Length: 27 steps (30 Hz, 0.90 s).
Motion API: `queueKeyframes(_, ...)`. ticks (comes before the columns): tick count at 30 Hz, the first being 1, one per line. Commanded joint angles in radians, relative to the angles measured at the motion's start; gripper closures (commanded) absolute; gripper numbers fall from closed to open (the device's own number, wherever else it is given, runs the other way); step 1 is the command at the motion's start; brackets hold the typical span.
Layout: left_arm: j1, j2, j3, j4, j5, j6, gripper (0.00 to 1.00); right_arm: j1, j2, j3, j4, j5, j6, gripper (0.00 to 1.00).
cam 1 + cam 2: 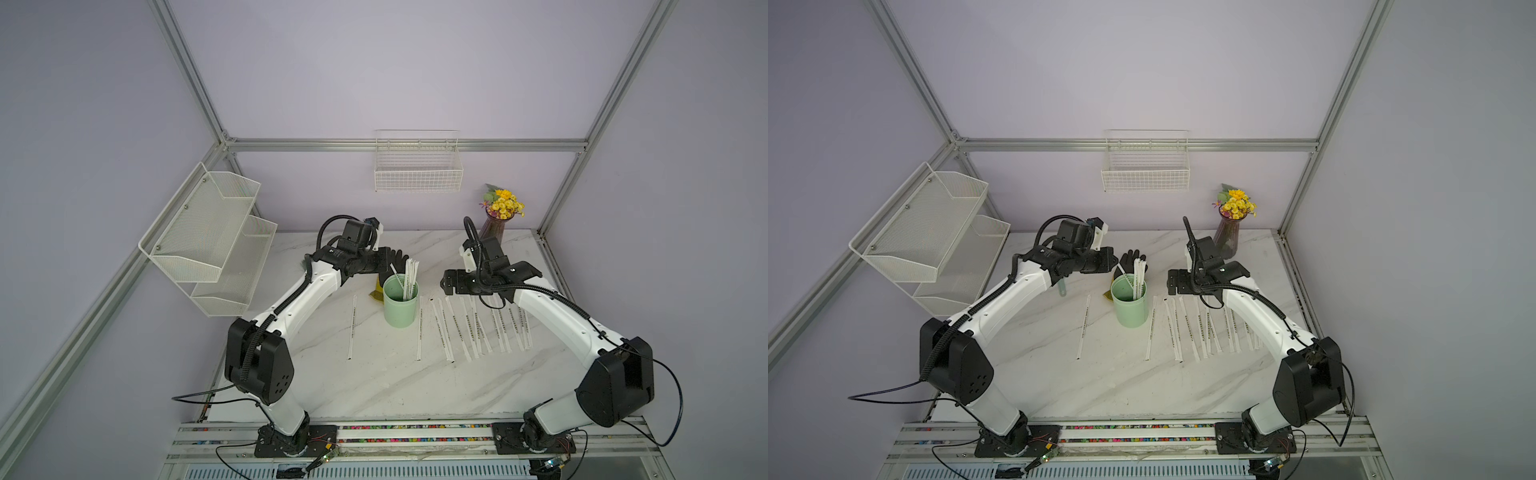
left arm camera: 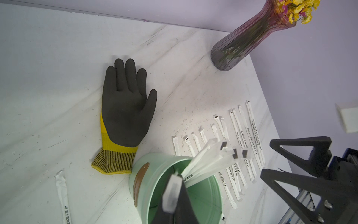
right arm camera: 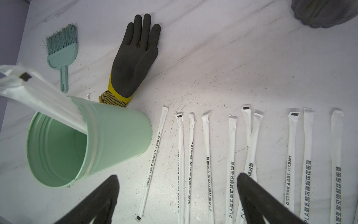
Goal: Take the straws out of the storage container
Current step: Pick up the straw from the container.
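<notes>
1. Mid-surface, a bit toward the back edge: storage container (image 1: 400, 309), upright, open top.
2. Bunch of straws (image 1: 411, 274) stands inside, leaning on the rim, tops well above it.
3. Left arm: base at the front edge, elbow raised over the left side. Forearm reaches in and back, wrist bent down over the container's mouth.
4. Left gripper (image 2: 177, 186): jaws closed, pinching a lone straw (image 2: 171, 194). It tilts apart from the bunch, lower end inside the container.
5. Right arm: base at the front edge, elbow high near the right edge. Forearm angles inward, wrist points toward the container.
6. Right gripper (image 3: 177, 175): jaws spread wide, nothing between them. It hovers above the laid-out row, just beside the container.
7. Laid-out straws (image 1: 469, 328): flat row between the container and the right edge, roughly parallel, a few overlapping.
8. Stray straw (image 1: 352, 328) lies flat on the container's other side.
9. Glove (image 2: 127, 108), black palm, yellow cuff, lies flat behind the container, cuff near its base; contact, can't tell.
10. Green brush (image 3: 62, 52) lies beside the glove.
11. Vase (image 1: 494, 228) with yellow flowers stands near the back right corner.
</notes>
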Motion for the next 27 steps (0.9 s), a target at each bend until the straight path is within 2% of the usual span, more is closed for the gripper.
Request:
queueKeyframes(1, -0.005, 0.003, 0.054, -0.064, -0.037, 0.053, 0.95, -0.004, -0.013, 0.008, 0.013, -0.014, -0.003, 0.03)
queueKeyframes(7, -0.005, 0.000, 0.123, -0.142, -0.083, 0.111, 0.95, -0.005, -0.015, 0.008, 0.019, -0.024, -0.002, 0.03)
queueKeyframes(19, -0.005, -0.005, 0.224, -0.203, -0.091, 0.155, 0.96, -0.003, -0.031, 0.003, 0.020, -0.035, 0.000, 0.03)
queueKeyframes(27, -0.004, 0.017, 0.378, -0.300, -0.124, 0.205, 0.96, -0.005, -0.046, 0.007, 0.019, -0.043, 0.007, 0.03)
